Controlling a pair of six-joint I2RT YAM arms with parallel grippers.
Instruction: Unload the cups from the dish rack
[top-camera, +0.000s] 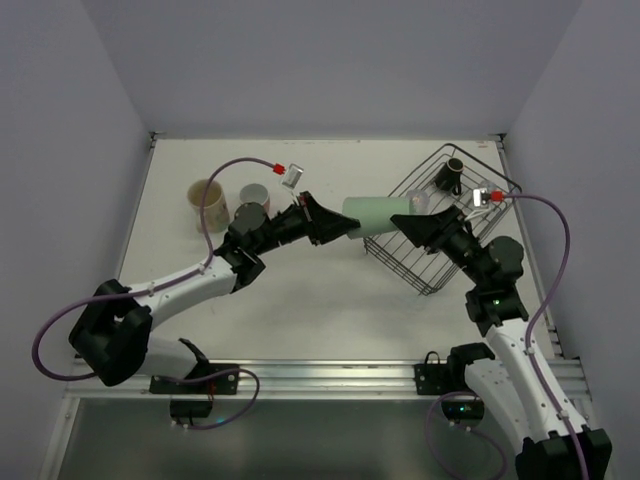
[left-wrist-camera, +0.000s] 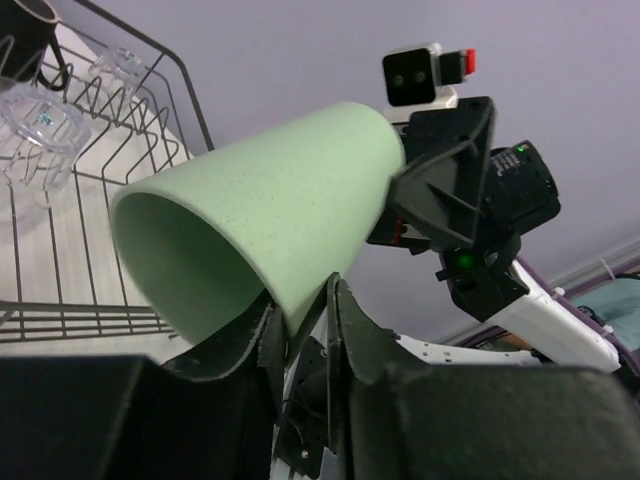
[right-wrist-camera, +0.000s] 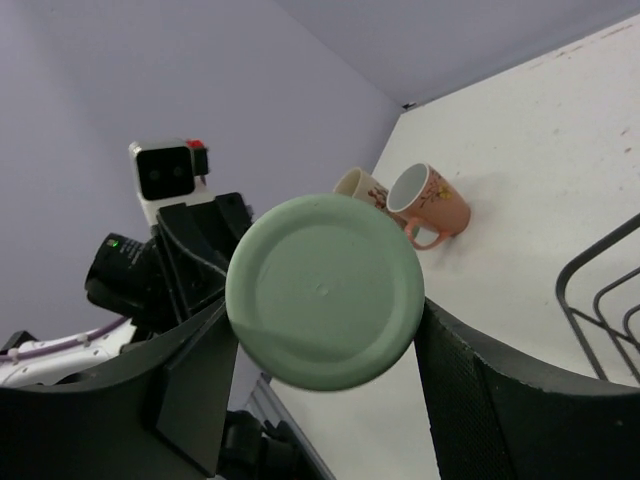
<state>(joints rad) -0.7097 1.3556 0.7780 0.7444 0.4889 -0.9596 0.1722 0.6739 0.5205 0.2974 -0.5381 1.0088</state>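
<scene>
The mint green tumbler (top-camera: 375, 211) hangs level in the air between my two grippers, just left of the black wire dish rack (top-camera: 432, 268). My left gripper (top-camera: 335, 222) is shut on its rim wall (left-wrist-camera: 300, 300), open mouth (left-wrist-camera: 190, 260) toward that camera. My right gripper (top-camera: 408, 222) has its fingers against both sides of the tumbler's round base (right-wrist-camera: 322, 290). A small dark brown mug (top-camera: 450, 175) and a clear glass (top-camera: 417, 200) sit in the rack. A large beige mug (top-camera: 207, 203) and a pinkish cup (top-camera: 254, 195) stand on the table at the left.
The rack stands at the table's right side near the right wall and also shows in the left wrist view (left-wrist-camera: 170, 120). The two mugs on the table also show in the right wrist view, beige (right-wrist-camera: 355, 185) and pinkish (right-wrist-camera: 430, 205). White tabletop lies in front of the arms.
</scene>
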